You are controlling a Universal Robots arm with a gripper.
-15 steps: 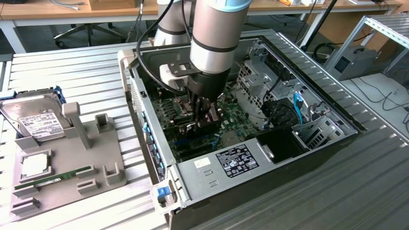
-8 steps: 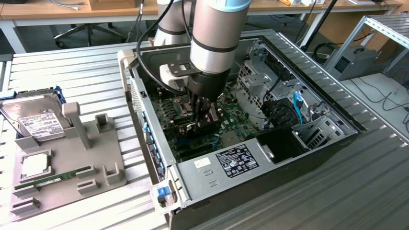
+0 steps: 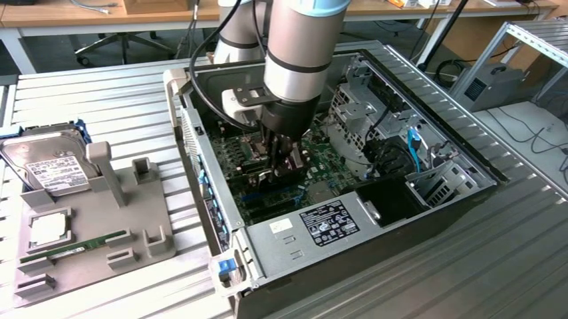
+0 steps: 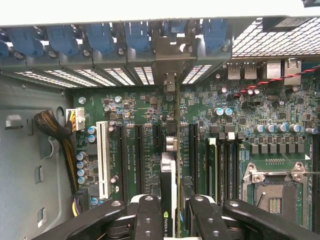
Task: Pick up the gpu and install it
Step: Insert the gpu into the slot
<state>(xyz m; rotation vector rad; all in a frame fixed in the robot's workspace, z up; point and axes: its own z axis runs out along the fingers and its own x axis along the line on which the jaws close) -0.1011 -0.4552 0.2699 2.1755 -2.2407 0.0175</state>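
**GPU held edge-on inside case**

The gpu (image 4: 171, 165) was gripped by the tool (image 4: 172, 210), jaws closed on its top edge, and was held upright over the motherboard (image 4: 145, 115) slots inside the open computer case (image 3: 293, 232).

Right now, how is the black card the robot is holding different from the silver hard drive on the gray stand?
The gpu stands on its edge inside the computer case, clamped in the gripper over the motherboard. The hard drive leans on the gray stand outside the case, with nothing gripping it. The gpu is black; the hard drive is silver with a white label. Both are flat computer parts.
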